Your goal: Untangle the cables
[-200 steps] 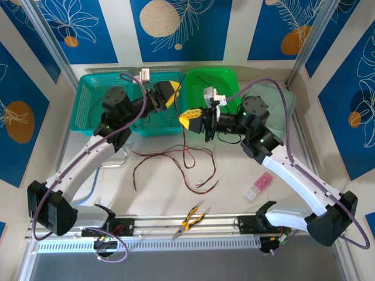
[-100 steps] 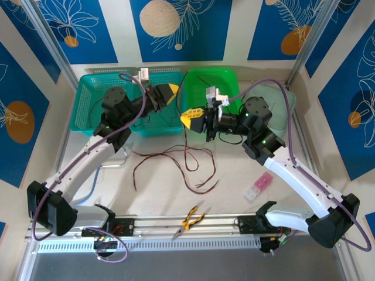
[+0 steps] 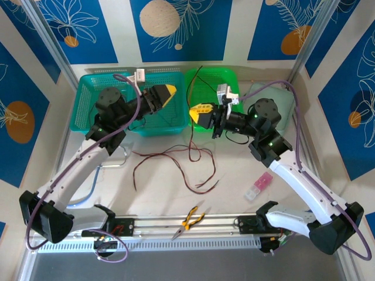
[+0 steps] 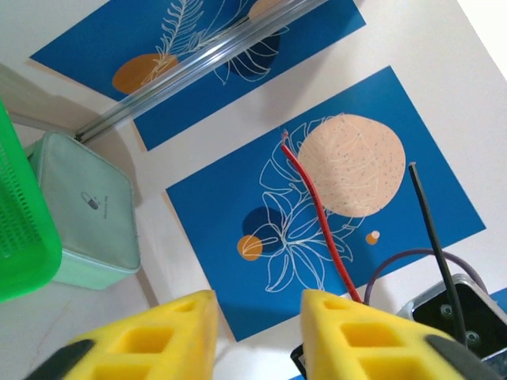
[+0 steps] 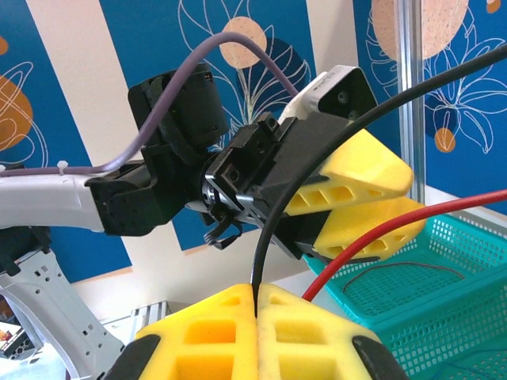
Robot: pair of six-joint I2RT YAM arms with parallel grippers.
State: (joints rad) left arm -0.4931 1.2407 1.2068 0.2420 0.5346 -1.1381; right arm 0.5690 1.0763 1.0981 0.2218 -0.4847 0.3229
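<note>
Top camera high, looking down, wrist cameras low, close (all share blue posters [image 3: 176, 41])

The work surface is a pale table [image 3: 246, 161]. Four containers stand in a row along its far edge: two teal baskets [image 3: 82, 108] at left, a green basket [image 3: 210, 81] directly beside them at centre, and a mint-green lidded box [image 3: 286, 105] just beside the green basket at right. Thin red and dark cables [image 3: 176, 157] lie in loose, crossing loops at mid-table, in front of the baskets. A small pink-and-clear box [image 3: 259, 186] lies to their right, well apart. Yellow-handled pliers [image 3: 190, 220] lie at the near edge, against the metal rail [image 3: 225, 222]. A light-blue tube loop [image 3: 89, 192] lies at the left side.
</note>
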